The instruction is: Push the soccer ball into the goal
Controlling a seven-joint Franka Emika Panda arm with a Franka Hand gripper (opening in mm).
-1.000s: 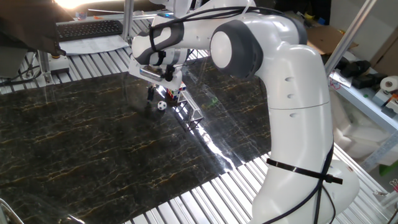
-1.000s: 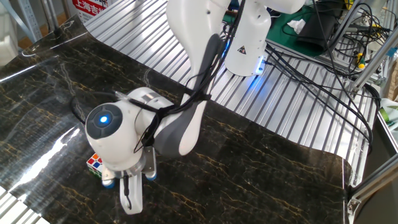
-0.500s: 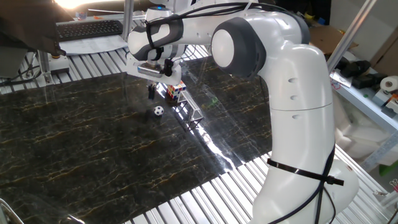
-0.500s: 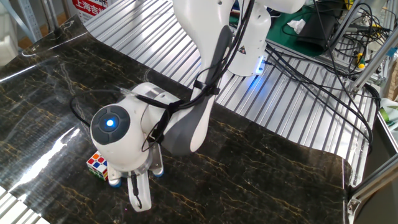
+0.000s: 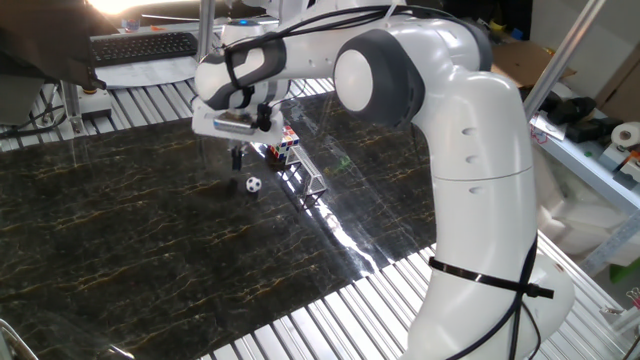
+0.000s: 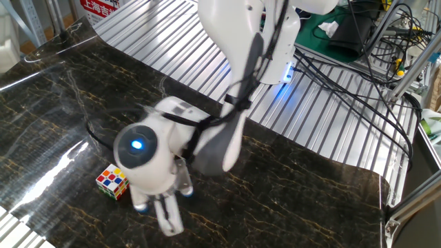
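In the view from the arm's side, the white arm (image 5: 440, 150) fills the near right; past it the dark marble-patterned mat (image 5: 150, 250) covers the table; on it the soccer ball (image 5: 252, 185) sits loose, just beside the small metal goal (image 5: 308, 178) but outside it; the gripper (image 5: 238, 158) hangs just above and behind the ball, not touching it, fingers close together with nothing between them as far as can be told; the coloured cube (image 5: 286, 147) sits behind the goal; in the other view the cube (image 6: 112, 182) lies left of the gripper (image 6: 167, 217), and the ball is hidden.
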